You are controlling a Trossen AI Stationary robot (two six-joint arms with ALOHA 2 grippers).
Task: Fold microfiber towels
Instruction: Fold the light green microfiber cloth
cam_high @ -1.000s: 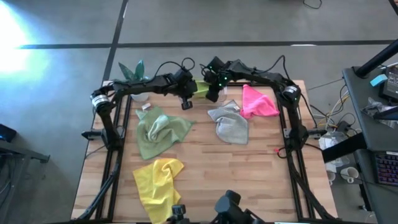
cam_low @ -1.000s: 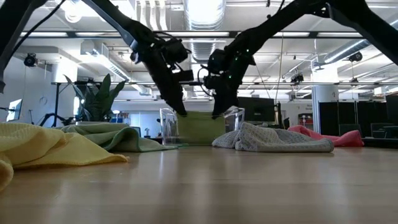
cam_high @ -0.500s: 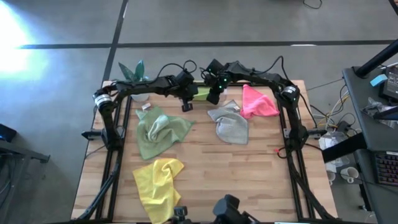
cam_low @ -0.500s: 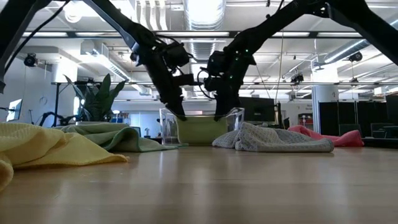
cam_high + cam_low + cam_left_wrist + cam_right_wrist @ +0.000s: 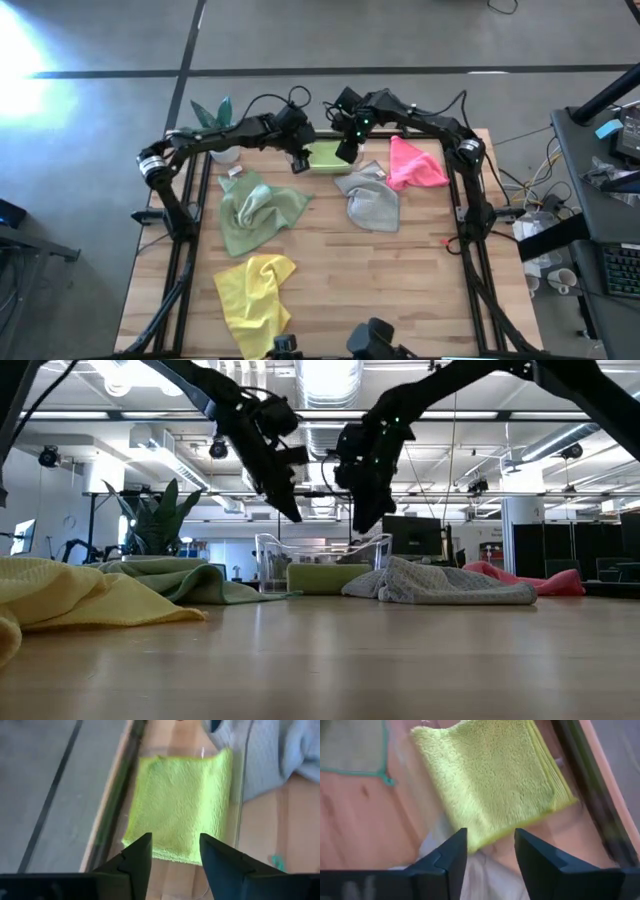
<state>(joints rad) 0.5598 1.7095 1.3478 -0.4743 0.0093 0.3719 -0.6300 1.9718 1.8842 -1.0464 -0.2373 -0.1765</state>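
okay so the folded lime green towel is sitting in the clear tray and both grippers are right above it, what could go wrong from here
The left gripper and right gripper hang open just over the folded lime green towel; a low sideways exit might clip the clear tray wall or snag the fold open.

The grey towel lies bunched against the tray, so reaching for it may nudge the tray.

The two arms are close together, so crossing paths risks contact.
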